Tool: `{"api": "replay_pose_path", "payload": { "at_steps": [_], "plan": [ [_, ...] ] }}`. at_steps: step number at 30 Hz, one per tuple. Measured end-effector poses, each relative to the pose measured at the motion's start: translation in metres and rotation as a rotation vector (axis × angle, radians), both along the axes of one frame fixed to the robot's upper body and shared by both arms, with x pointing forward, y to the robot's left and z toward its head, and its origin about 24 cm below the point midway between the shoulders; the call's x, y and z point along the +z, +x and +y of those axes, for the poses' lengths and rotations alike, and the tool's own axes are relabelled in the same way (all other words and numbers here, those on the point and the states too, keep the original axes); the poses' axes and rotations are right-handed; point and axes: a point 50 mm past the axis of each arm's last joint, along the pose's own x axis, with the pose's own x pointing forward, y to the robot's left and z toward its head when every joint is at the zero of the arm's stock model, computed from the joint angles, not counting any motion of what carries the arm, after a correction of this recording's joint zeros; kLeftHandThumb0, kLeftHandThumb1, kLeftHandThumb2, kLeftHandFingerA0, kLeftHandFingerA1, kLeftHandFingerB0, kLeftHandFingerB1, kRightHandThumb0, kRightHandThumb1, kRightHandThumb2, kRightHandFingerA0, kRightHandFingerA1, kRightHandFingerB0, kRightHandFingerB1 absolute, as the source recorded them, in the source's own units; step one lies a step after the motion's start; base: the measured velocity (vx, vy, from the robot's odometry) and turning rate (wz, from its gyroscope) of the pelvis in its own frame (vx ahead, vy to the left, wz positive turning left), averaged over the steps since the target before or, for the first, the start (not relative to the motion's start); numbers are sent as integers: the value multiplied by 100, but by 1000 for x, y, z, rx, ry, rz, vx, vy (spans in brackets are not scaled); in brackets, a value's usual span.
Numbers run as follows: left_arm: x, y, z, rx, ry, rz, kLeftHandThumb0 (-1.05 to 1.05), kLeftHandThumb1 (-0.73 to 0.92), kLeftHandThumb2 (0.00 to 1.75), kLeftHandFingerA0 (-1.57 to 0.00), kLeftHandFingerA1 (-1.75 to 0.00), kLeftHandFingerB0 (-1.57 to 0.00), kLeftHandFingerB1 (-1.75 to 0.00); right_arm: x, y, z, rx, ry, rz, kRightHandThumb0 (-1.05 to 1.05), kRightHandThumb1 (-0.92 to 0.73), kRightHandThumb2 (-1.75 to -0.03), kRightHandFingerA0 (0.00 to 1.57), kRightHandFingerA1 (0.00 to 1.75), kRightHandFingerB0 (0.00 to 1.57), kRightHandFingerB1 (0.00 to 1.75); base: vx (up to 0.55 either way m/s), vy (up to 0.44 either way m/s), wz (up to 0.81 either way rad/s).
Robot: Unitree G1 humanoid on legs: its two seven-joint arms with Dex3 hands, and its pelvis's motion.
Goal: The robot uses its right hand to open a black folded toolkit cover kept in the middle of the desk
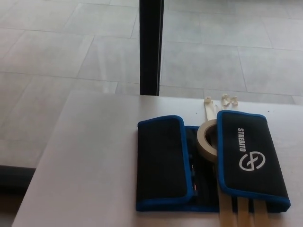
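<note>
The black toolkit cover (pixel 208 163) looks soft, light fabric; lift the logo flap (pixel 250 156) by its blue-piped edge. Neither hand is visible, so their state is unknown.

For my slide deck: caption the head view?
Black toolkit cover with blue trim on desk, masking tape roll between flaps; no hands visible.

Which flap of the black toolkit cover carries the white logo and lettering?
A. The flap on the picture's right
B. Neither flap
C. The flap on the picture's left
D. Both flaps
A: the white logo is printed on the right flap of the toolkit cover; the left flap is plain black.
</note>
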Motion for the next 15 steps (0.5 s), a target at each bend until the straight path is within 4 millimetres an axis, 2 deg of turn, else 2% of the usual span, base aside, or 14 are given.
{"api": "replay_pose_path", "payload": {
  "at_steps": [1, 3, 5, 6, 7, 8, 9, 10, 11, 12, 13, 14, 15],
  "plan": [
    [1, 0, 2, 13, -6, -9, -105, 20, 137, -35, -102, -5, -88, 3, -1, -4, -31, 2, -22, -71, -67, -73, 59, 128, 19, 99, 0, 0, 0],
    [2, -1, 3, 35, -21, -20, -105, 24, 138, -41, -104, -11, -90, 7, -4, -10, -88, 7, -55, -65, -67, -72, 53, 118, 36, 94, 0, 0, 0],
    [2, -4, 5, 51, -36, -18, -105, 24, 138, -41, -104, -11, -90, 10, -11, -18, -144, 14, -64, -65, -67, -72, 53, 118, 36, 94, 0, 0, 0],
    [3, -5, 6, 56, -40, -15, -105, 26, 139, -37, -101, -10, -89, 12, -13, -20, -166, 17, -65, -59, -67, -73, 52, 127, 55, 111, 0, 0, 0],
    [3, -6, 6, 58, -44, -14, -105, 25, 138, -34, -101, -12, -91, 12, -15, -23, -198, 29, -71, -55, -64, -81, 56, 142, 46, 112, 0, 0, 0],
    [3, -6, 7, 58, -46, -13, -105, 25, 138, -34, -101, -12, -91, 13, -18, -25, -234, 43, -80, -55, -64, -81, 56, 142, 46, 112, 0, 0, 0],
    [3, -6, 7, 57, -49, -12, -105, 22, 136, -34, -103, -12, -92, 13, -20, -26, -267, 56, -93, -52, -61, -90, 65, 138, 53, 111, 0, 0, 0],
    [3, -7, 7, 56, -53, -12, -105, 20, 137, -41, -109, -13, -95, 14, -20, -28, -305, 71, -107, -50, -57, -96, 69, 151, 48, 115, 0, 0, 0],
    [3, -6, 7, 56, -56, -12, -105, 21, 136, -45, -107, -14, -93, 15, -20, -29, -339, 81, -119, -50, -55, -98, 71, 150, 51, 121, 0, 0, 0],
    [3, -6, 7, 54, -57, -13, -105, 21, 136, -40, -105, -10, -91, 17, -20, -31, -361, 85, -127, -43, -47, -107, 70, 150, 51, 123, 0, 0, 0],
    [3, -5, 6, 53, -57, -14, -103, 25, 138, -43, -105, -15, -92, 19, -21, -33, -385, 90, -137, -40, -44, -110, 65, 145, 48, 121, 0, 0, 0],
    [3, -5, 6, 52, -58, -15, -103, 25, 138, -43, -105, -15, -92, 21, -21, -35, -403, 92, -144, -40, -44, -110, 65, 145, 48, 121, 0, 0, 0],
    [3, -5, 6, 51, -59, -15, -105, 24, 138, -39, -102, -8, -88, 22, -22, -37, -423, 97, -149, -47, -56, -98, 71, 155, 49, 110, 0, 0, 0]
  ]
}}
